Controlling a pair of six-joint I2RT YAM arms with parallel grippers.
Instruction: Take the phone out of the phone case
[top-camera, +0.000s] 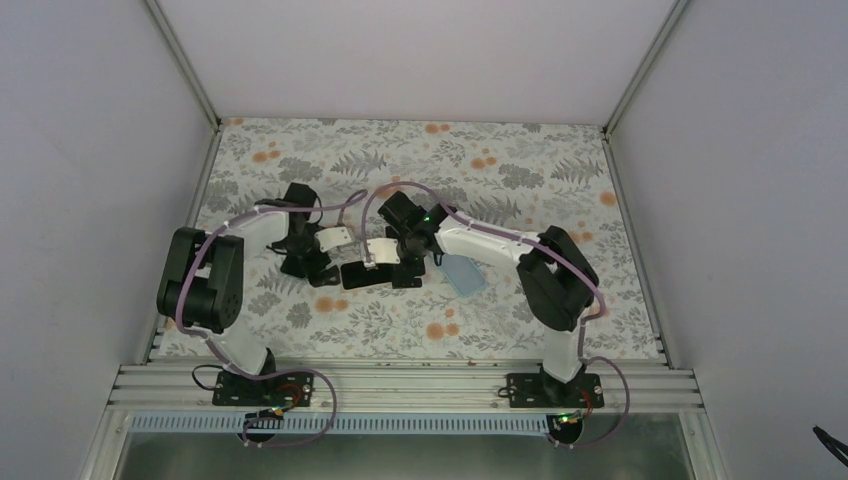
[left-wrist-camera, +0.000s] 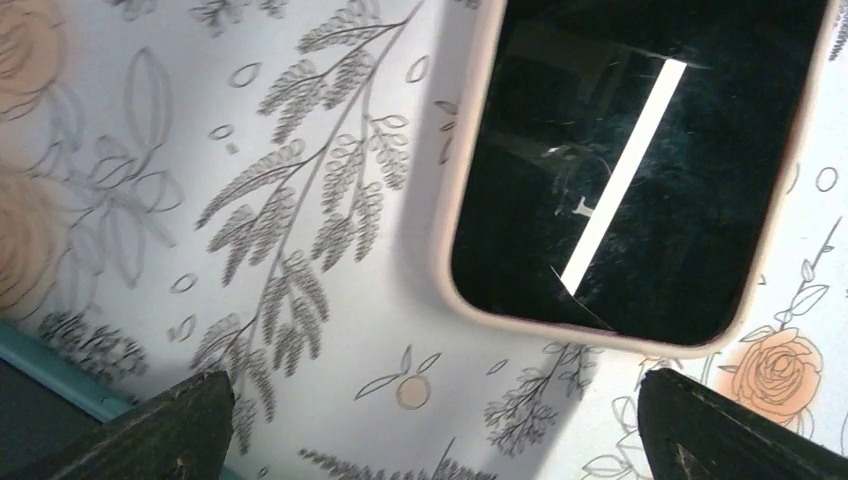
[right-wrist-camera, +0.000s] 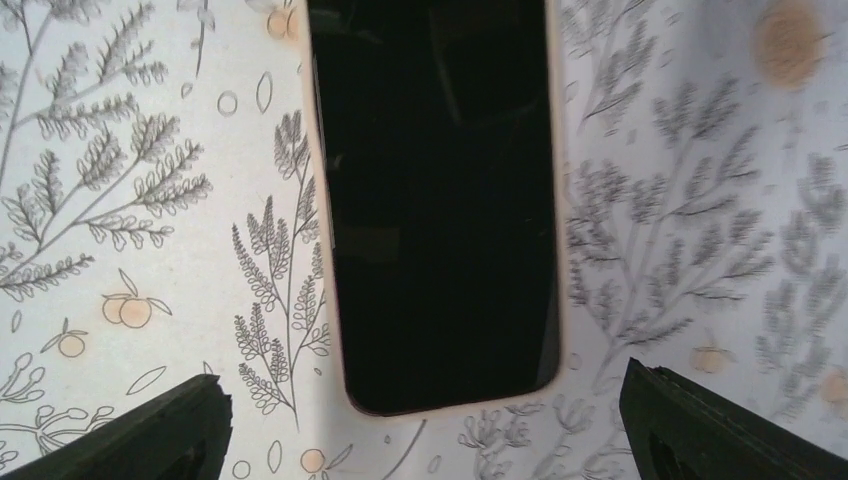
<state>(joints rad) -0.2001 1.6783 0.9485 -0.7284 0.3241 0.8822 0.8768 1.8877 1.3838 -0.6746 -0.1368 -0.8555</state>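
Presently, pincers: my left pincer (left-wrist-camera: 435, 405) and right pincer (right-wrist-camera: 425, 432) both spread apart, empty.
Phone (right-wrist-camera: 435, 200): flat, screen-up on tabletop (top-camera: 520, 330), between them.
Handling: likely slick, fragile glass; phone case (left-wrist-camera: 445, 230) rim looks pliable (I'd peel a corner).

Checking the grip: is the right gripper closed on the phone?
No, the right gripper has its jaws wide apart, and the phone lies flat on the tablecloth, untouched.
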